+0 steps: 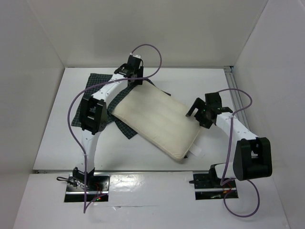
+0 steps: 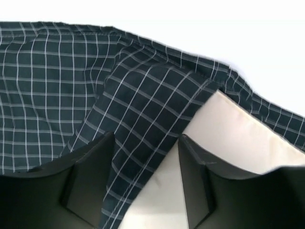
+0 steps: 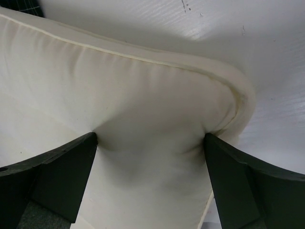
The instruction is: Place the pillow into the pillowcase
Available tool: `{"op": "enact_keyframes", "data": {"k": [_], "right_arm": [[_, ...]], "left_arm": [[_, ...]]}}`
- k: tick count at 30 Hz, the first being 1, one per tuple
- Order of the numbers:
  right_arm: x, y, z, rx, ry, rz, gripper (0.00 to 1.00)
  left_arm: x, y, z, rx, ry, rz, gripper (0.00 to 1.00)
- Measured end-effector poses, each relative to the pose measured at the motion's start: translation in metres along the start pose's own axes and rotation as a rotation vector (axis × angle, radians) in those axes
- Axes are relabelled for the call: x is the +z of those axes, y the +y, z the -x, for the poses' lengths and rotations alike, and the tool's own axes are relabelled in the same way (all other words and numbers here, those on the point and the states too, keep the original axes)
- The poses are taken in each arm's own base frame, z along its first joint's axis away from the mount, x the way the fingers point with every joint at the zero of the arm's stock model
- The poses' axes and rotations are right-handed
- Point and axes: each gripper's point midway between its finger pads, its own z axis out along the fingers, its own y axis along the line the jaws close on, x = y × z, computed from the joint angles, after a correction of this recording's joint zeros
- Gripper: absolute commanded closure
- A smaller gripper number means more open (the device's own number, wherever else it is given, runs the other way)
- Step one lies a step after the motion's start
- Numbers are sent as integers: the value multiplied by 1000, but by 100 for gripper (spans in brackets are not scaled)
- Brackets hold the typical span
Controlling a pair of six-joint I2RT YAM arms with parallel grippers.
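Pillow (image 1: 155, 121): lying diagonally on the tabletop (image 1: 57, 143), long axis from 10 o'clock to 4 o'clock, nearly all bare. Pillowcase (image 1: 97, 82): bunched under and round the 10 o'clock end, one checked flap folded over that corner. Left gripper (image 2: 147, 138): at that end, nearer the cloth, jaws apart, flap lying between them but not pinched. Right gripper (image 3: 150, 138): at the pillow's 3 o'clock corner, jaws spread wide, tips dimpling the cream cover, no clamp. Probably next: catch the case's mouth with the left, shove the pillow lengthwise toward 10 o'clock with the right. Small white tag (image 1: 196, 153) at the 4 o'clock end; no readable writing, no brand seen.
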Motion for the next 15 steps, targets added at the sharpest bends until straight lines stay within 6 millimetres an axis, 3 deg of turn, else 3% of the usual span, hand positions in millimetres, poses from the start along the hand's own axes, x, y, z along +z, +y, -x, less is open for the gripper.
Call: {"op": "enact_keyframes", "data": {"k": [4,10,11,12,13,15], "right_arm": [[1,1,0,-1,-1,8,3],[1,3,0,-2,2,20,3],[1,3,-1,-3,2,21,3],[1,3,-1,-5,3,22,4],[1,3,-1,-5,3,22,4],[1,4,-1,-6,4,25,7]], "left_arm": [[10,-3,4,16,-6,-5,54],[13,-7,4,25,-3,-25,58],[13,-8,4,27,-2,-31,63],[13,-9,5,30,-2,-38,85],[12,-11,5,27,-1,-46,95],[12,-15,3,39,6,-76,100]]}}
